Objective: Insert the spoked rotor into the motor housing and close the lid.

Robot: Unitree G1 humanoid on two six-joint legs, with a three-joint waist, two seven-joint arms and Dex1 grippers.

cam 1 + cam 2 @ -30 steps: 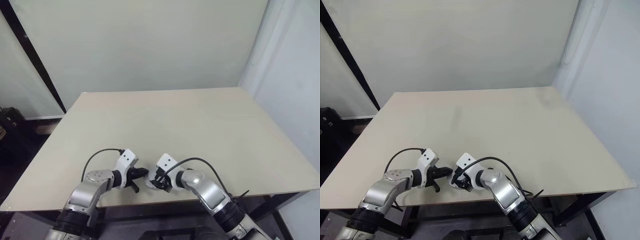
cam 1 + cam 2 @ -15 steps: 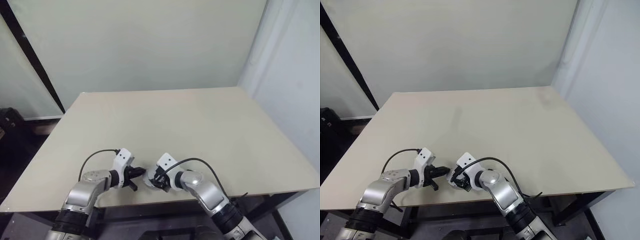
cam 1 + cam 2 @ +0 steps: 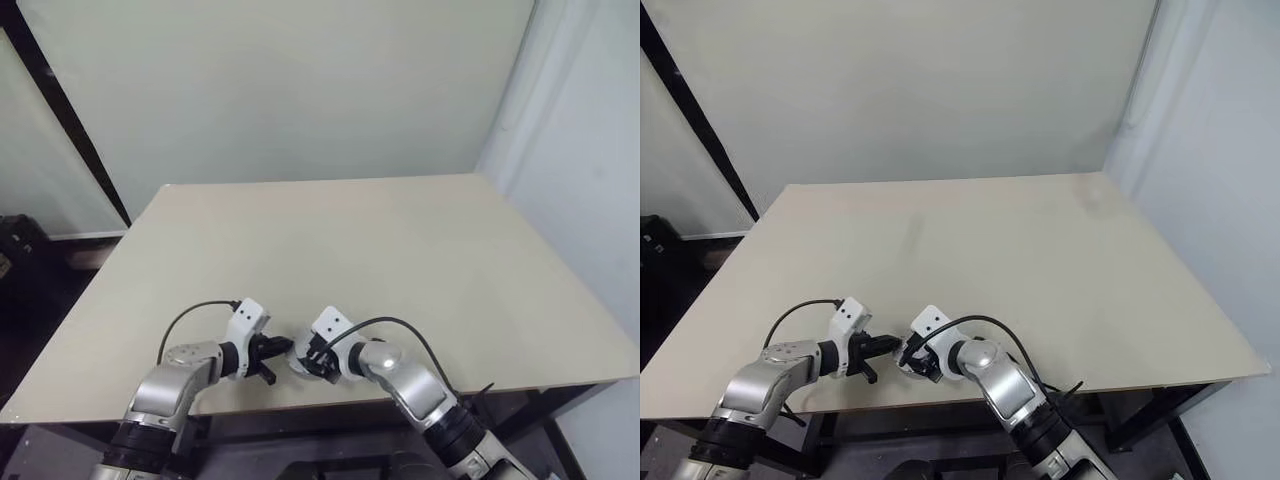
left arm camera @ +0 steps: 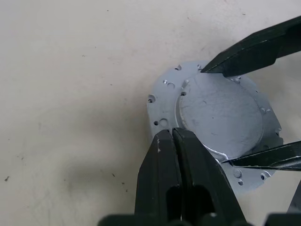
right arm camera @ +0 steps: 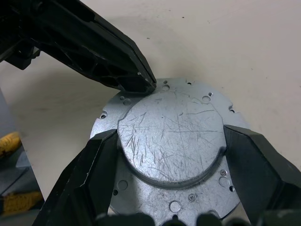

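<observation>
Right tool (image 5: 171,141) clamped across raised round boss of scratched metal lid (image 5: 174,155); left tool (image 4: 173,134) together, tip touching flange. Judged rigid, slick; best held by boss rim.

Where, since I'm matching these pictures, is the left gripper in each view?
Left eye view: left gripper low, left of centre.
Right eye view: same spot.
Left wrist view: shut tips at the round metal part's flange.
Right wrist view: tip at that flange.
Shared landmark: the round metal part, held by the right gripper.

Lid (image 5: 171,141) (on table (image 3: 400,250)) between hands
</observation>
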